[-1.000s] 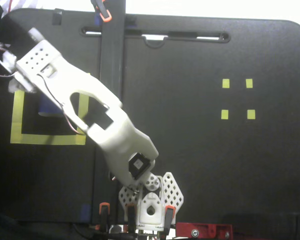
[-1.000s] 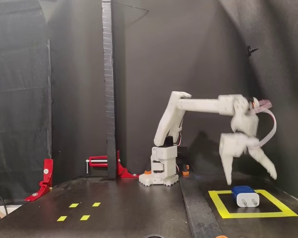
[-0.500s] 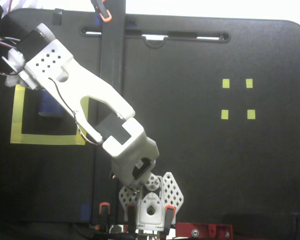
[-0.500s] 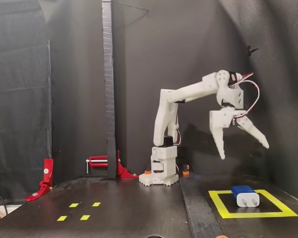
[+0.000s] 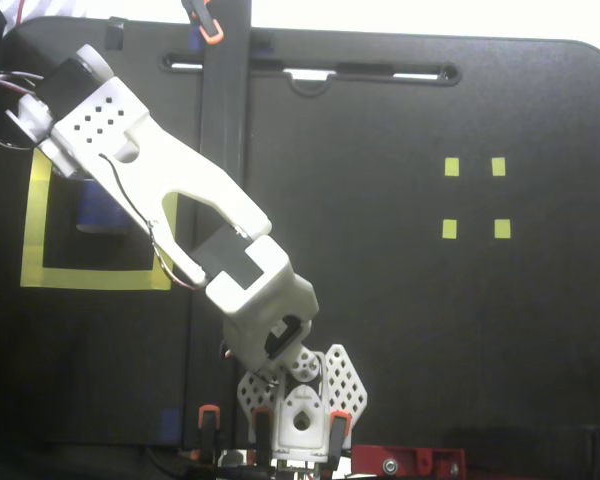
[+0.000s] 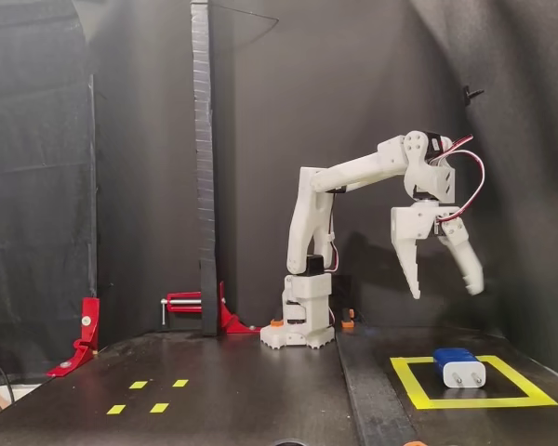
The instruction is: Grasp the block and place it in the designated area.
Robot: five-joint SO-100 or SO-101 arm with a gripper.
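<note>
white printed plastic makes up your whole arm (image 6: 353, 177), and against half a second ago only its tip differs: the arm's pose matches, but the two fingers of the end effector (image 6: 445, 291) stand closer together than they did, the outer finger now hanging steeper instead of splayed out toward the right of the side view. a clear gap remains between the tips, so you have the end effector parted and holding nothing. a second ago it hung low, just above the block; now it is raised well clear of it. the block (image 6: 458, 367) is a small dark-blue rounded body with a pale face turned toward the side camera, and it lies flat on the matte black table (image 6: 223, 390) inside the designated area (image 6: 409, 381), a square of wide yellow tape with a black interior. in the side view the block sits near the middle of that square, below the end effector and a little to its right, well apart from both fingertips. from above, most of the block (image 5: 95, 212) shows beside the perforated wrist housing, within the designated area (image 5: 90, 277) whose top edge the arm (image 5: 180, 200) covers; the end effector itself is hidden under the wrist there. four small yellow tape squares (image 5: 474, 197) lie far across the table (image 5: 400, 330), and red clamps (image 6: 193, 305) grip the table's far edge near a dark upright post (image 6: 202, 167).
</note>
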